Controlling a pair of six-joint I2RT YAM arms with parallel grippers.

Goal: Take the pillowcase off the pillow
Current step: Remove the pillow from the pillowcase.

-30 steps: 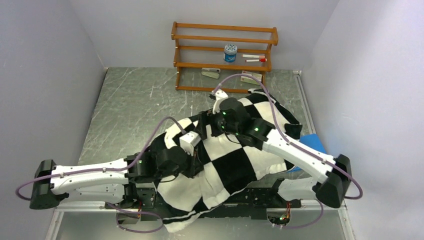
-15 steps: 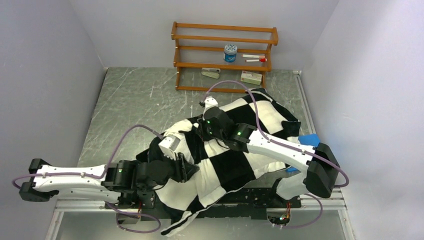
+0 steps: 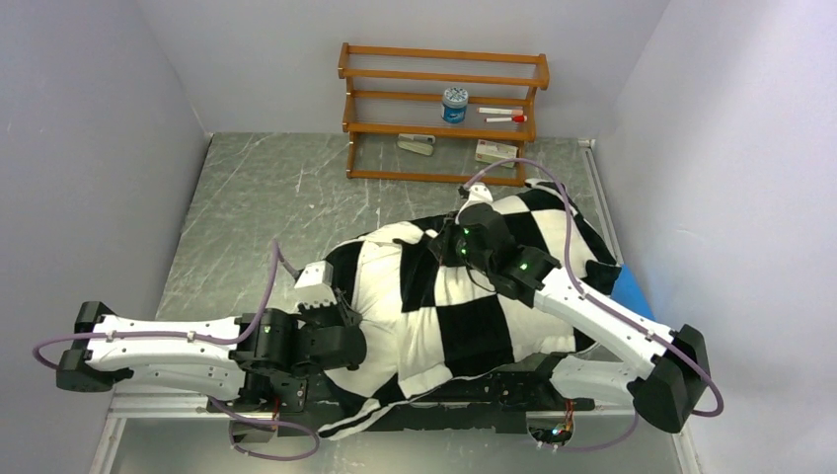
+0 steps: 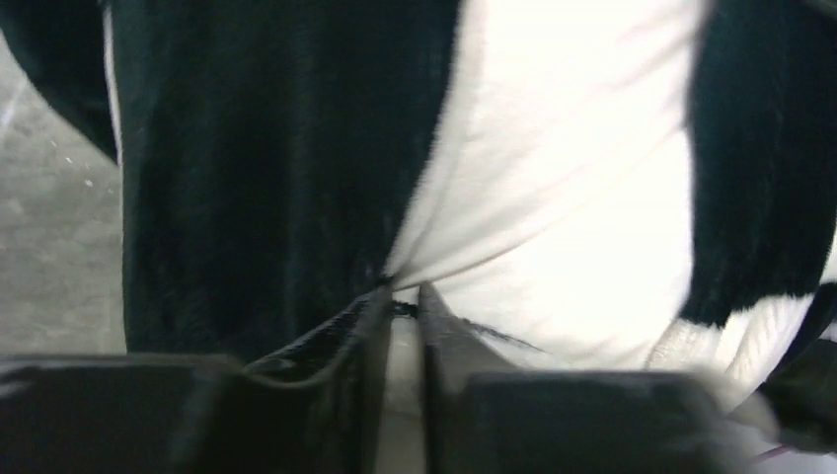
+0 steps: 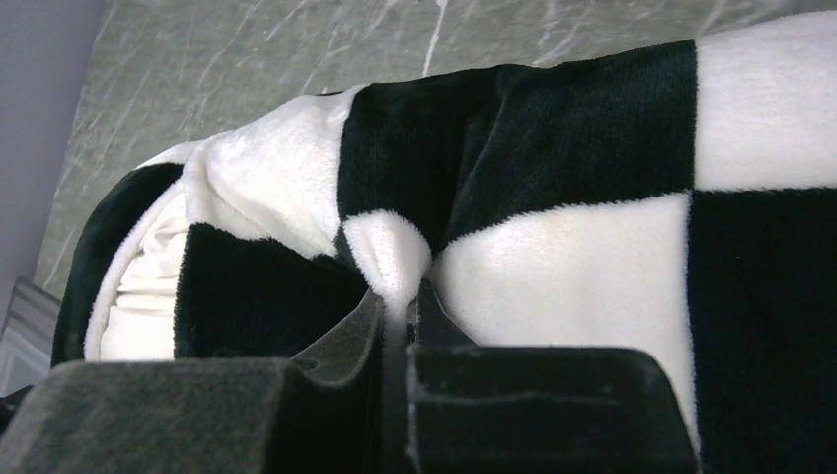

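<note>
The black-and-white checkered pillowcase (image 3: 474,331) lies bunched across the near middle of the table, over the pillow. A smoother plain white stretch of the pillow (image 3: 380,291) shows at its left end. My left gripper (image 3: 345,314) sits at that end. In the left wrist view its jaws (image 4: 400,301) are closing on smooth white pillow cloth (image 4: 553,197), with the fuzzy black pillowcase (image 4: 247,178) beside it. My right gripper (image 3: 446,242) is on top of the bundle, shut (image 5: 400,296) on a raised fold of pillowcase (image 5: 553,128). The pillow (image 5: 138,296) peeks out of the case's mouth.
A wooden rack (image 3: 442,109) stands at the back with a small tin (image 3: 454,104) and markers on it. A blue pad (image 3: 629,286) lies under the right arm by the right wall. Grey marbled table (image 3: 266,207) stretches left and behind the bundle.
My right gripper shut on a pillowcase fold and drew it back to the right. My left gripper opened, shifted left and is closing again at the left end. More plain white shows there.
</note>
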